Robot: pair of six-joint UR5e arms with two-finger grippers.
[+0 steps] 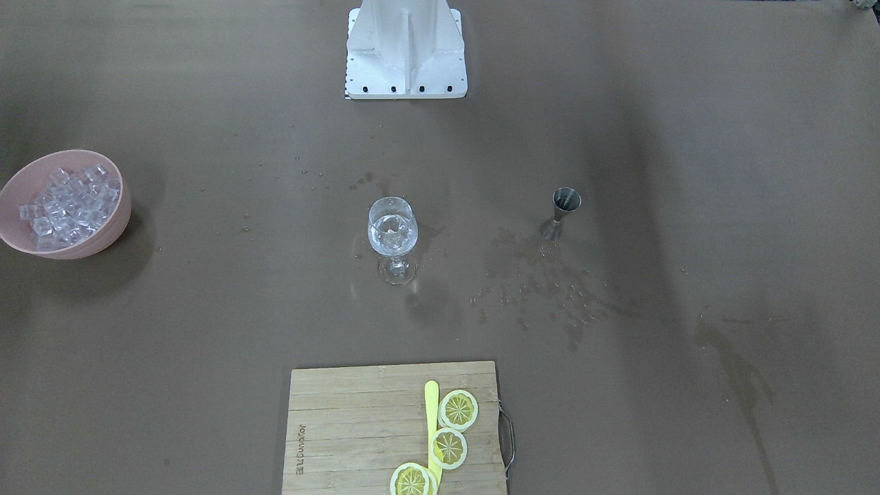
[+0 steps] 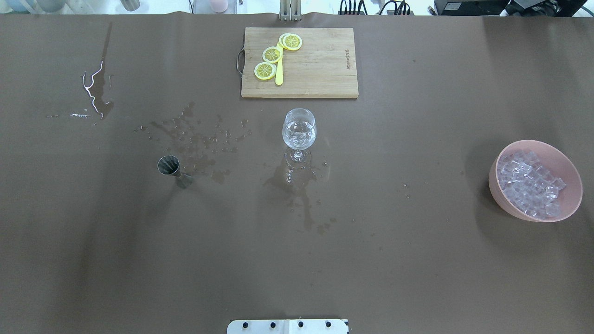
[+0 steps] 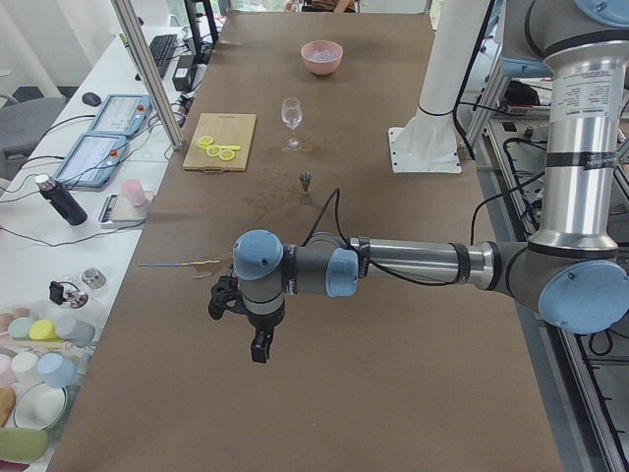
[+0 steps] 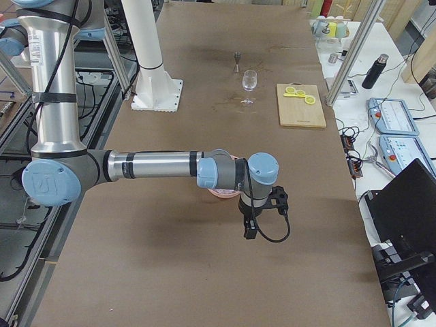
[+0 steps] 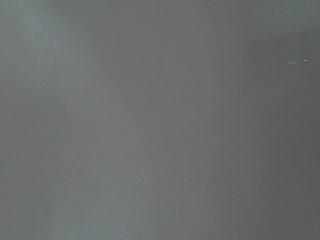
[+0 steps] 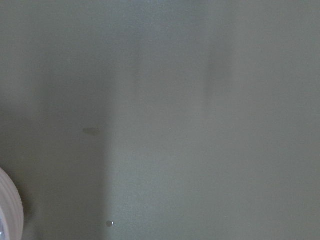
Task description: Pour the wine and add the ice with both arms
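Asker: Ice (image 1: 69, 203) first. What is it like, and how much is there?
Watcher: Small, clear, glossy cubes, too many to count, heaped in one round pink bowl (image 1: 113, 230) with a smooth matte wall. The bowl stands well apart from the wine glass (image 1: 392, 227), on the robot's right of it.
Asker: And the glass itself?
Watcher: One stemmed glass, upright, holding something clear; whether cubes lie in it cannot be told. On the robot's left of it stands one steel jigger (image 1: 564, 210), two cones joined at a narrow waist. Droplets and wet stains (image 1: 543, 289) speckle the brown matte table cover (image 1: 206, 330) around jigger and glass.
Asker: Beyond the glass?
Watcher: One slatted bamboo board (image 1: 357, 426) with a wire handle, on the side away from the robot. On it lie four lemon slices (image 1: 458, 410) and one flat yellow stick (image 1: 432, 402). On the robot's side of the glass stands one white metal stand (image 1: 405, 48).
Asker: Grippers?
Watcher: Two, on silver-grey tubes with pale blue caps. The right arm (image 4: 157, 165) carries the right gripper (image 4: 246, 221) near the bowl, past it from the glass; the bowl's rim shows in a lower corner of its wrist view. The left arm (image 3: 413, 261) holds the left gripper (image 3: 224, 298) far past the jigger from the glass, well apart from the ice. Whether either one's fingers are apart or together cannot be told.
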